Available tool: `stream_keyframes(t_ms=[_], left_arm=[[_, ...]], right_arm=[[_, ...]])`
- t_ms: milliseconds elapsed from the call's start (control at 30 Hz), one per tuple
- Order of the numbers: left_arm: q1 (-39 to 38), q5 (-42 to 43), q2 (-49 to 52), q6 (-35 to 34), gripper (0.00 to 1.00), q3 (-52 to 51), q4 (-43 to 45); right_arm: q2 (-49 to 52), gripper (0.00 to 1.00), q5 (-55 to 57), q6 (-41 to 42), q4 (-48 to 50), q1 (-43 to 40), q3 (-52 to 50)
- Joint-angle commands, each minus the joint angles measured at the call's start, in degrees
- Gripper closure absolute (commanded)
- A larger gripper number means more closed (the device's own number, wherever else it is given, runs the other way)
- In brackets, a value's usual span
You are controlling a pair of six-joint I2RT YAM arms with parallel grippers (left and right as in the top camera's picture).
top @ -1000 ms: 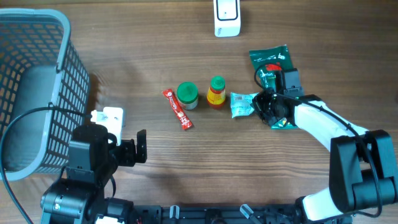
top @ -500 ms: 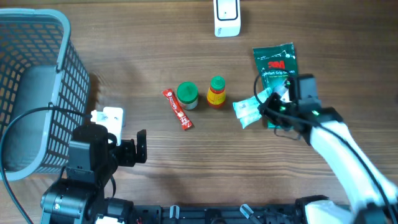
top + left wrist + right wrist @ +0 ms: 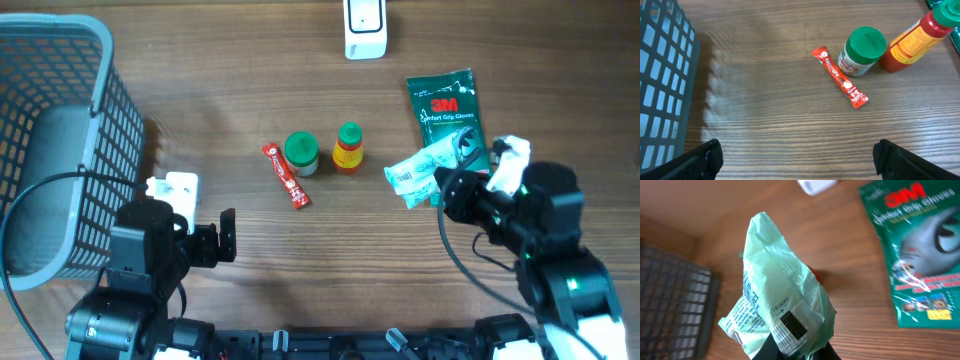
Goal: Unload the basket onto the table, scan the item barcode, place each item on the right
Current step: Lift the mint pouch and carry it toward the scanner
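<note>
Packet, pale green and crinkled, is hanging over the right side of the surface, and I'm seeing it pinched at one end by the right end effector.

Starting at the far left, a grey mesh basket is sitting at the edge. Just right of it, down near the front, the left end effector is waiting with its fingers spread wide apart, gripping nothing; its wrist camera is looking at bare wood between the two black fingertips.

Moving toward the middle, a red sachet is lying flat on a slant. A green-lidded jar is standing just beside it, and a red-and-yellow bottle with a green cap is standing just right of the jar. In the left wrist view the bottle is showing at the top right corner.

Up at the back edge, a white scanner is resting on its own, well apart from the row.

Further right, the right end effector is clamping down on the packet, jaws together on the plastic. Its own camera is showing the bag standing up from the fingers, with a white label carrying a dark printed block facing the lens.

Farthest right, a dark green glove pack is lying flat, and from above the packet is overlapping its lower left corner.
</note>
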Motion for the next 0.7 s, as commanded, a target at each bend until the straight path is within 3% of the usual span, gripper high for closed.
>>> stream_keyframes(t_ms=[0,67,133,167,200,433,667], left_arm=[[-0.31,0.26,-0.57,-0.7,0.0,-0.44,0.15],[-0.31,0.26,-0.57,-0.72,0.0,-0.44,0.15],[-0.31,0.26,-0.57,-0.72,0.0,-0.44,0.15],[-0.31,0.26,-0.57,-0.72,0.0,-0.44,0.15],[-0.31,0.26,-0.57,-0.72,0.0,-0.44,0.15],[-0.31,0.26,-0.57,-0.72,0.0,-0.44,0.15],[-0.31,0.26,-0.57,-0.7,0.0,-0.44,0.15]], right_arm=[[-2.64,0.93,-6.51,-0.44,1.27,-0.2,0.35],[-2.54,0.83,-14.43,-0.37,3.34,-0.2,0.35],[-2.49,0.83,-18.6,-0.48,5.01,-0.2,0.35],[-2.49,0.84,-19.82,-0.46,5.77,-0.2,0.35],[-2.51,0.94,-20.57,-0.52,6.4,-0.2,0.35],[-2.45,0.95,-19.89,-14.75,6.62,-0.2,0.35],[-2.4,0.95,-12.5,-21.77,11.26,-0.2,0.35]])
